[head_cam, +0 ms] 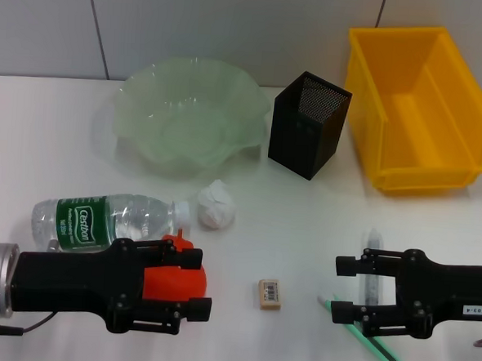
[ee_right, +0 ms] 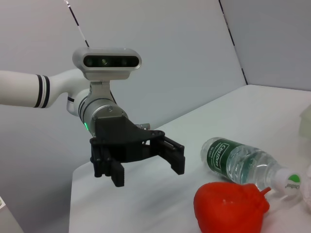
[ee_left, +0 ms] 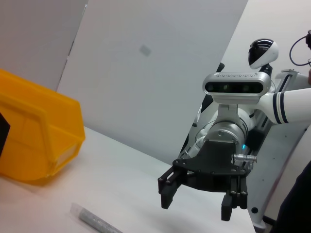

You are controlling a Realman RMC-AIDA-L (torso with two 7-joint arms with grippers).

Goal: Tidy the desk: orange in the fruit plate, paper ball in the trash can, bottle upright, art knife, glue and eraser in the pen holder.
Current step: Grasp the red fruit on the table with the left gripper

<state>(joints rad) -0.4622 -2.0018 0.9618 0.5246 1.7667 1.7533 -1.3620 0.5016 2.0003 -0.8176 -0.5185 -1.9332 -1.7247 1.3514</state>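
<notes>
Fingers on both grippers stand spread, pinching nothing. One left gripper [head_cam: 192, 282] hangs low over the near-left table [head_cam: 48, 120], its two black fingers [ee_right: 176, 158] either side of the one orange [head_cam: 174, 281] when seen from the head — in the right wrist view the orange [ee_right: 228, 207] sits on the table apart from those fingers. One right gripper [head_cam: 342, 286] hovers at the near right above one glue stick [head_cam: 373, 252] and one green knife [head_cam: 370, 338]; whether it touches either I cannot tell.

One bottle [head_cam: 103, 219] lies on its side just behind the orange, cap toward one paper ball [head_cam: 215, 204]. One eraser [head_cam: 270, 293] lies between the two grippers. At the back stand three containers — one pale green plate [head_cam: 184, 111], one black mesh holder [head_cam: 309, 124], one yellow bin [head_cam: 417, 105].
</notes>
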